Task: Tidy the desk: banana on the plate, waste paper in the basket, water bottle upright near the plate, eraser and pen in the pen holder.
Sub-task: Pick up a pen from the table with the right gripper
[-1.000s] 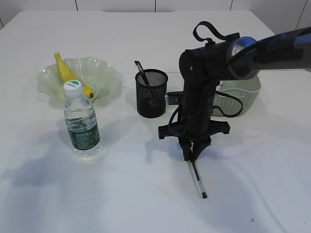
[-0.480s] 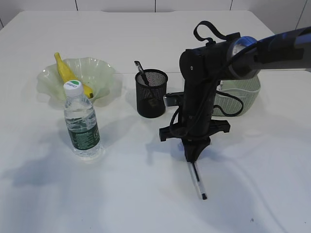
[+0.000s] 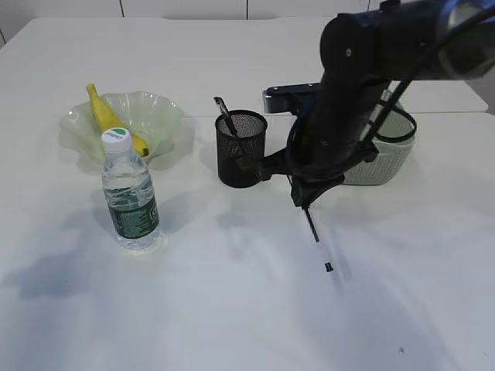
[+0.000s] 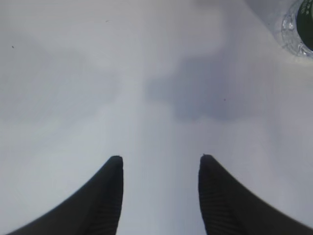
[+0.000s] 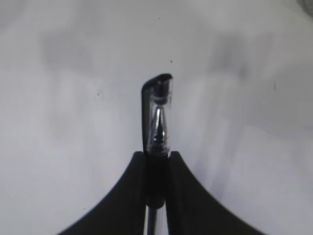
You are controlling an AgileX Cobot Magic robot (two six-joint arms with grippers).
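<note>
My right gripper (image 3: 304, 198) is shut on a clear black-capped pen (image 3: 317, 241), which hangs down and to the right above the table. In the right wrist view the pen (image 5: 157, 117) sticks out past the shut jaws (image 5: 157, 155). The black mesh pen holder (image 3: 241, 148) stands just left of the gripper and holds another pen. The yellow banana (image 3: 108, 117) lies in the green glass plate (image 3: 158, 110). The water bottle (image 3: 129, 192) stands upright in front of the plate. My left gripper (image 4: 160, 159) is open over bare table, with the bottle's base (image 4: 299, 28) at the top right. The eraser and waste paper are not visible.
A pale green basket (image 3: 393, 151) stands behind my right arm, at the right. The white table spreads wide in front and at the right.
My right gripper closed on the pen and lifted it off the table, rising and moving back toward the pen holder. The bottle, plate and holder have not moved.
</note>
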